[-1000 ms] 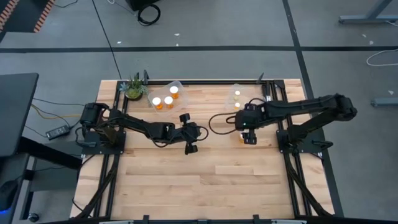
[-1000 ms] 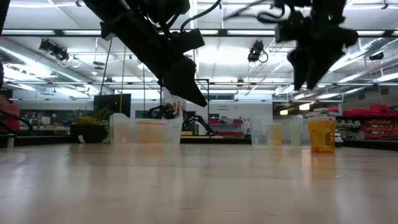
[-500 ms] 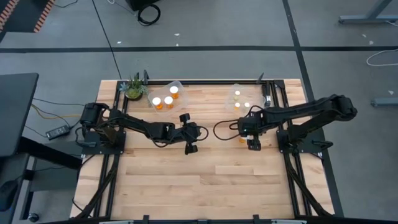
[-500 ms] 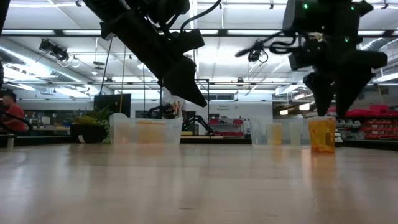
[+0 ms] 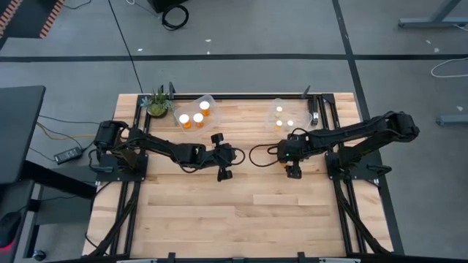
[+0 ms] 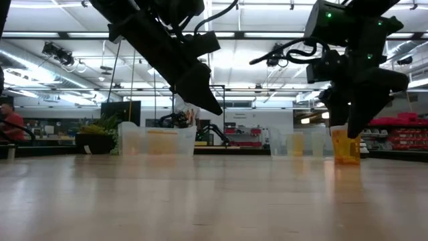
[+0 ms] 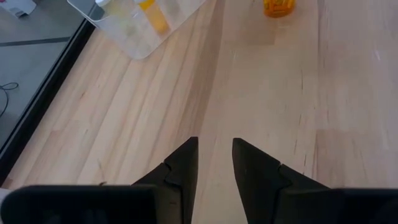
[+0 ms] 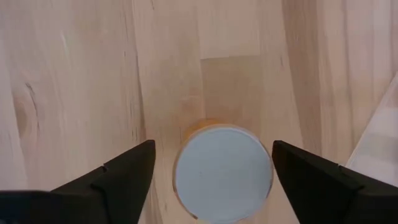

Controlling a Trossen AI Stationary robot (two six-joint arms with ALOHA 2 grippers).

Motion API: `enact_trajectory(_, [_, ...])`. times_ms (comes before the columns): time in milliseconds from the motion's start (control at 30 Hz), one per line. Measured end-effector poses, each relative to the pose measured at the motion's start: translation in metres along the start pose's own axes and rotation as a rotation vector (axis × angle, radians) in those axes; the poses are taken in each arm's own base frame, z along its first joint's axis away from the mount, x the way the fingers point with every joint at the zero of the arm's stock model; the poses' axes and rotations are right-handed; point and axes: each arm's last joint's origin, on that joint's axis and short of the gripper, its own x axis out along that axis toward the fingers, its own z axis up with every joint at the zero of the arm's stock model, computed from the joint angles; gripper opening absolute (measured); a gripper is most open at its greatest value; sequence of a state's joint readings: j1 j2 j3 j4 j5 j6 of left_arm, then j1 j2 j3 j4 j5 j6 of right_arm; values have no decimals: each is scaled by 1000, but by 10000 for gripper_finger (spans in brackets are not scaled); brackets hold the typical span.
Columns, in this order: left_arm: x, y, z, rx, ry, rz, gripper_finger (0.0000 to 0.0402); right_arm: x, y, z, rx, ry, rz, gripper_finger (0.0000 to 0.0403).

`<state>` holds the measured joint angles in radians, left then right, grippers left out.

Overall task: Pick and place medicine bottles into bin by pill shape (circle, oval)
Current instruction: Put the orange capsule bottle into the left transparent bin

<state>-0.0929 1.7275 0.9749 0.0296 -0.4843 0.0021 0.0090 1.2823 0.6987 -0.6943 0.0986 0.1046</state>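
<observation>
I have the right gripper [image 8: 211,168] poised over the one loose medicine bottle [image 8: 222,172] on the right half of the table [image 5: 241,212], just near of the right bin [image 5: 287,113]. Its fingers [image 8: 121,171] are spread wide, though not fully, one on each side of the white cap, with clear air between each pad and the bottle, so nothing is held yet. In the low view the bottle [image 6: 346,144] stands upright on the wood with the gripper [image 6: 351,120] directly above it. I judge the bottle light and rigid: thin orange plastic with a smooth, slightly slick wall, easy to tip or skid if one finger meets it before the other. I would go lower and close on the body just under the cap, where the cap's lip can stop it sliding out, and squeeze only gently. The left gripper [image 7: 214,165] waits in mid-air over the middle of the table, fingers [image 7: 183,168] drawn close with a narrow gap and nothing between them. The left bin [image 5: 194,111] at the far left holds three bottles, and the right bin shows a few white caps. I cannot read the pill shape from here.
</observation>
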Motion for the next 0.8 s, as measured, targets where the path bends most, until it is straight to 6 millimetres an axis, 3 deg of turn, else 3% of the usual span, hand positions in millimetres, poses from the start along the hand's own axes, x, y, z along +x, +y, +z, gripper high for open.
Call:
enact_trajectory(267, [0, -1, -1, 17, 12, -2, 107, 0, 0, 0, 33, -3, 0, 255])
enact_trajectory(367, [-13, -1, -6, 89, 90, -6, 105, 0, 0, 1, 34, -8, 0, 235])
enact_trajectory(633, [-47, 5, -6, 120, 159, -26, 87, -14, -1, 19, 21, -103, -21, 242])
enact_trajectory(800, [-49, 2, -10, 133, 192, -57, 77, -31, -11, 43, 45, -223, -29, 236])
